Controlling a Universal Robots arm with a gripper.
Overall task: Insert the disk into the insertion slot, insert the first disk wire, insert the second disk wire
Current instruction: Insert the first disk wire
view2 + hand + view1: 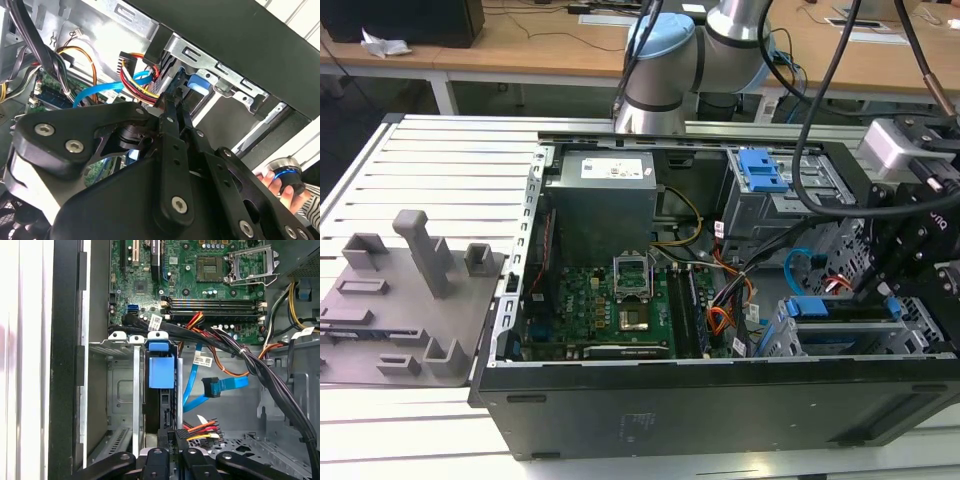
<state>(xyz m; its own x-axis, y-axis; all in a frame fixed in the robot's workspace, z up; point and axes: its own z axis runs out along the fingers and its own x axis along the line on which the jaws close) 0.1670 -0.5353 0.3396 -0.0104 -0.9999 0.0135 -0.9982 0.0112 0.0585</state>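
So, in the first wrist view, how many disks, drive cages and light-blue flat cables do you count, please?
Disk: 1
Drive cage: 1
Light-blue flat cable: 1
Total: 3

this is a robotics lab or test workshop. in the exterior view a slotted aluminium surface (440, 160) carries an open desktop computer case (720, 400), with its motherboard (600, 300) and cable bundles (725, 290) laid bare. at nine o'clock from the case sits a grey moulded fixture tray (410, 300) with upright holders. at twelve o'clock a jointed robot arm (665, 60) rises beyond the case's far wall. behind it, from ten to two o'clock, run long wooden desks (520, 55) bearing a dark box (410, 20) and crumpled paper (382, 44). in the second wrist view a person's hand (286, 196) holds a round control knob (284, 172) just outside the case.
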